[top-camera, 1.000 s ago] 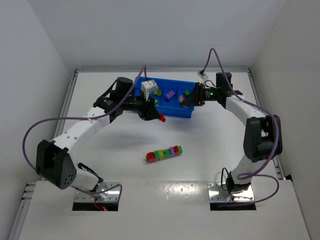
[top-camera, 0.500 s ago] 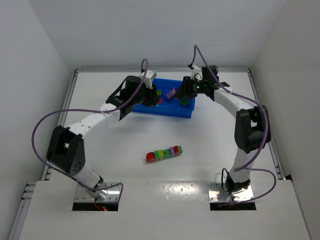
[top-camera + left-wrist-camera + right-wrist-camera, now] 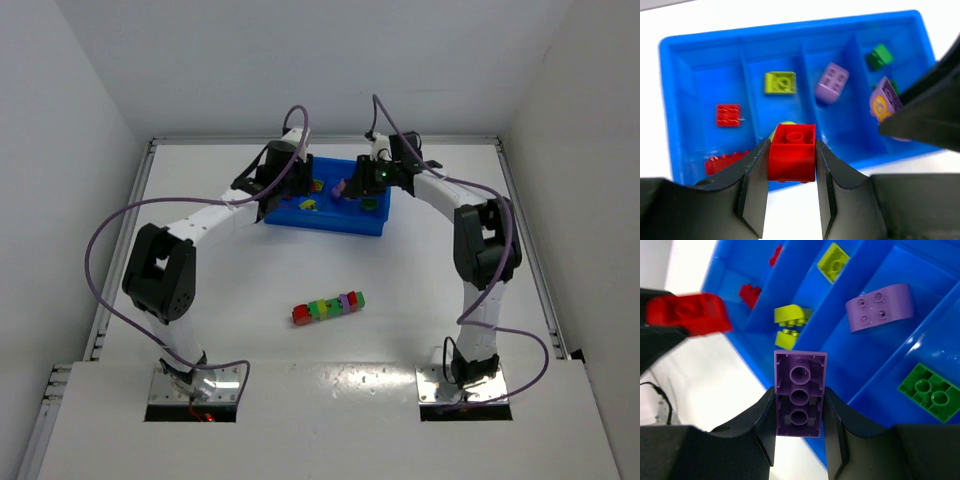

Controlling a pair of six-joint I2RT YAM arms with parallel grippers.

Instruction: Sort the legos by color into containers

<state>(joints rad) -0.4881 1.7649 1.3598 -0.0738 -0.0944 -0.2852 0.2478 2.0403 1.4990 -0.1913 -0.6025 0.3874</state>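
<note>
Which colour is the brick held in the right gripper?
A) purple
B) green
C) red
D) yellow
A: in the right wrist view the right gripper is shut on a purple brick; the red brick is in the left gripper.

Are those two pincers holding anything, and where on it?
Left pincer clamps a red brick by its two side walls; right pincer clamps a purple brick likewise.

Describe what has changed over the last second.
The left gripper, shut on the red brick, moved from the near edge of the blue tray to above it. The right gripper carried its purple brick leftward over the tray. The multicoloured strip stayed put.
</note>
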